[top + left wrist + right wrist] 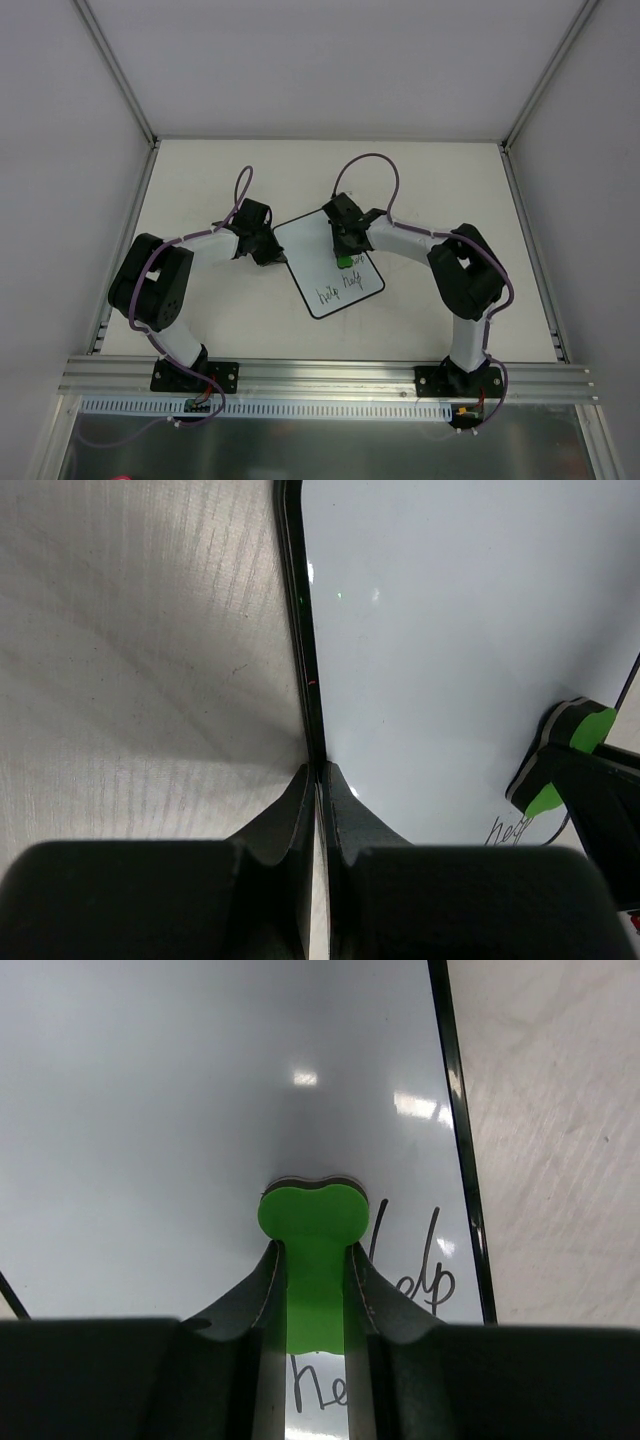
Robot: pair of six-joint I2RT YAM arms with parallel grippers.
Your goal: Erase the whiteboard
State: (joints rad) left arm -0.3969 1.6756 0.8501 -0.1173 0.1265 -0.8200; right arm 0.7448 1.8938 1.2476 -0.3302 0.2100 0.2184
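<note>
Green bone-shaped eraser (312, 1222) is clamped between the right fingers (243, 1298), its head pressed flat on the small white rectangular whiteboard with thin black border (150, 1100). The black handwritten words (418, 1278) stand just beside and below the eraser, at the lower right of the right wrist view. Opposite, the left fingers (287, 810) are closed together, tips at the board's black edge; whether they pinch it cannot be told. The board lies tilted at mid-frame of the top view on the pale table (130, 660). Assessment: the upper surface reads clean; the lettered lower strip is outstanding.
</note>
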